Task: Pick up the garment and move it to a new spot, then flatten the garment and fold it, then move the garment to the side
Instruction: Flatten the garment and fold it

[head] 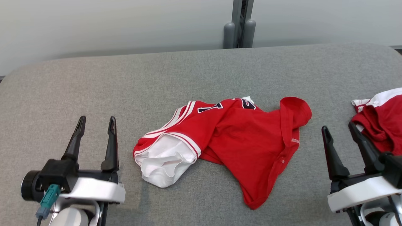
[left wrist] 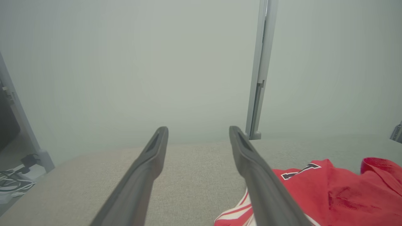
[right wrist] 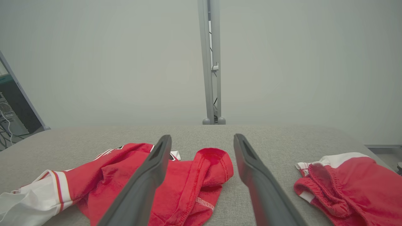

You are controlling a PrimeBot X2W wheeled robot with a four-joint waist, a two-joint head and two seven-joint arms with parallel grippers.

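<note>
Head view: grey cloth-covered table [head: 94,81], pale wall [head: 125,25] behind; both jaws spread, empty.

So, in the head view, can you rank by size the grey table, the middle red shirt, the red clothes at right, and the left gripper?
1. grey table
2. middle red shirt
3. left gripper and red clothes at right: about alike; clothes cut off, gripper nearer the camera, so unranked.

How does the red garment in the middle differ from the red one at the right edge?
The middle garment lies spread wide; the right garment is bunched up. The middle garment shows dark lettering and striped trim; the right garment shows a gathered elastic edge. Both are red and white.
</note>
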